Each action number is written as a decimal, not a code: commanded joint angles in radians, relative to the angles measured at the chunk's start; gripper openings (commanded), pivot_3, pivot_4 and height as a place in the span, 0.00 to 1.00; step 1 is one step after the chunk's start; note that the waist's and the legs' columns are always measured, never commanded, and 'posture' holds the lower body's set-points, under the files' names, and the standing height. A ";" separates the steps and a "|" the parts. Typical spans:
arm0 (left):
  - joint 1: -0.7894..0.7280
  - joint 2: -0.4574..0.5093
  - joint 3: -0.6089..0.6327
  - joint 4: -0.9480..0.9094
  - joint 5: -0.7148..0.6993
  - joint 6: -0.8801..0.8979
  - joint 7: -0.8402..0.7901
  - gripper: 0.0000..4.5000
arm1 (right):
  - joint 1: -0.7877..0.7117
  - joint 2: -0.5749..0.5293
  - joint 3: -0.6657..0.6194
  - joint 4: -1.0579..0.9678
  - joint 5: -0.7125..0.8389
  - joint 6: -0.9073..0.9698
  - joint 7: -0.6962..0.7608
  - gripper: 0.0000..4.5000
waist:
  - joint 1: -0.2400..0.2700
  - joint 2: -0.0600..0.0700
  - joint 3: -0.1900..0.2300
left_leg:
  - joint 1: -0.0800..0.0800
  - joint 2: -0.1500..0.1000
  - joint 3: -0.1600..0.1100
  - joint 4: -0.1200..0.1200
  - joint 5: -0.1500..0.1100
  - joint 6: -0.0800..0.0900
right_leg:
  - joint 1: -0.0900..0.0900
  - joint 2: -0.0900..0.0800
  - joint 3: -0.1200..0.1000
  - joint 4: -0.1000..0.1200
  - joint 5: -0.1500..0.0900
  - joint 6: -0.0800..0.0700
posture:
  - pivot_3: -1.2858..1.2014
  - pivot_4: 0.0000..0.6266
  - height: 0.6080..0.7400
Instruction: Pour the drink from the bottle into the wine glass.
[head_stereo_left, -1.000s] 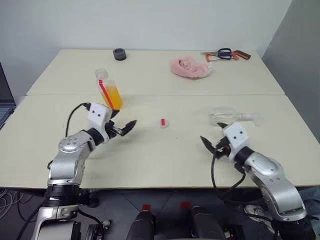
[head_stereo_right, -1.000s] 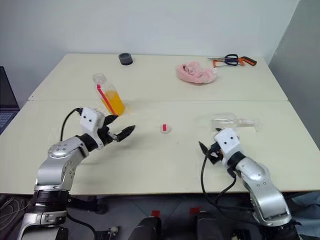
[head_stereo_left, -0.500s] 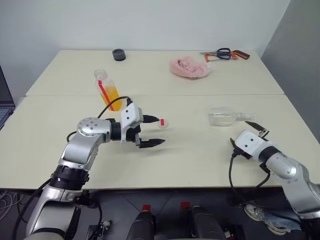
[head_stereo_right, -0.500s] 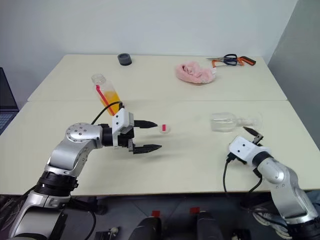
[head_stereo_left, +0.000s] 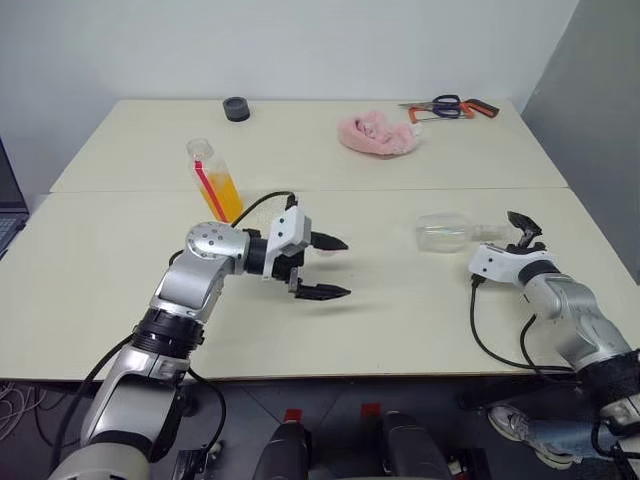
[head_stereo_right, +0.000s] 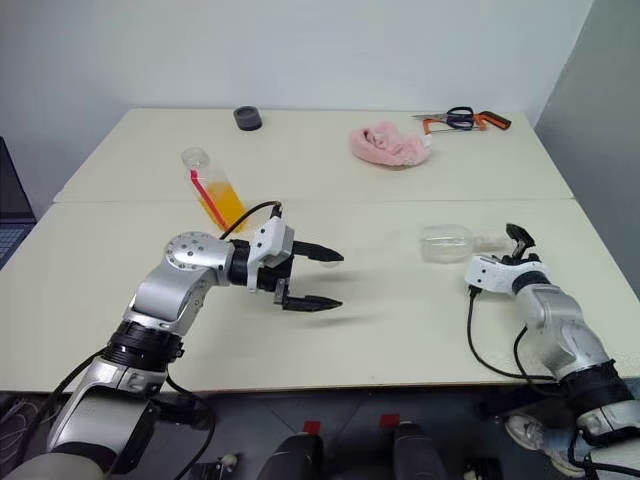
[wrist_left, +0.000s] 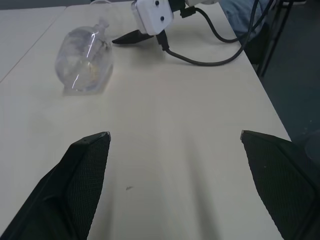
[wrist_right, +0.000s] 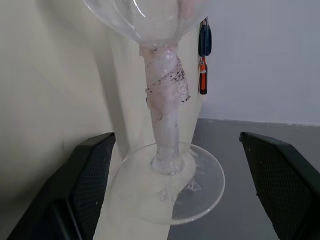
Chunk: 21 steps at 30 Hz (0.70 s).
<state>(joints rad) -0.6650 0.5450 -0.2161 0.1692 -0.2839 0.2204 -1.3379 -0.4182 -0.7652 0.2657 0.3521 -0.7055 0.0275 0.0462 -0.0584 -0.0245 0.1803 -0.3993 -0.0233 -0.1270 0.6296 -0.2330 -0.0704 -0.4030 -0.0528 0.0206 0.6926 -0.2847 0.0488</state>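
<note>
The clear glass (head_stereo_left: 452, 232) lies on its side; the bottle (head_stereo_left: 215, 181) stands half full of orange drink. Both grippers' fingers (head_stereo_left: 327, 241) are wide open, empty.

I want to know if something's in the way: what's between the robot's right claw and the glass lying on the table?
Nothing: in the right wrist view, the open right gripper faces the wine glass stem directly.

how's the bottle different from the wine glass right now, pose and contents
The bottle stands on the table, capless, partly full of orange drink; the wine glass lies on its side and looks empty. The bottle has a red stripe; the wine glass is plain, with a wrapped stem. The open right gripper flanks the glass's stem, while the open left gripper is off the bottle. Both are clear.
</note>
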 joint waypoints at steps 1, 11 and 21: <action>-0.023 -0.008 0.000 0.001 0.005 -0.021 -0.004 0.99 | -0.071 0.021 0.021 0.098 -0.035 -0.037 -0.061 0.94 | -0.001 0.000 0.000 | 0.000 0.000 0.000 0.000 0.000 0.000 | 0.000 0.000 0.000 0.000 0.000 0.000 | 0.52 0.24 1.00; -0.023 0.001 0.014 0.042 0.025 -0.042 0.005 1.00 | -0.205 0.104 0.093 0.335 -0.065 -0.095 -0.111 0.66 | -0.010 0.000 0.000 | 0.001 0.000 0.001 0.000 0.000 0.000 | 0.000 0.000 0.001 0.001 0.000 0.000 | 0.52 0.24 1.00; 0.022 0.042 0.055 0.018 0.015 0.003 0.059 1.00 | -0.140 0.140 0.076 0.189 -0.046 -0.070 -0.072 0.04 | -0.028 -0.002 -0.001 | 0.001 0.002 0.000 0.000 0.000 0.000 | 0.000 0.002 0.001 0.002 0.000 0.000 | 0.52 0.24 1.00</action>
<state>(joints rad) -0.6466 0.5726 -0.1896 0.2157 -0.2596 0.2154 -1.2917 -0.5788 -0.6470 0.3269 0.5751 -0.7619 -0.0339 -0.0429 -0.0862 -0.0260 0.1792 -0.3977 -0.0218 -0.1271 0.6293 -0.2330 -0.0704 -0.4030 -0.0511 0.0215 0.6941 -0.2846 0.0487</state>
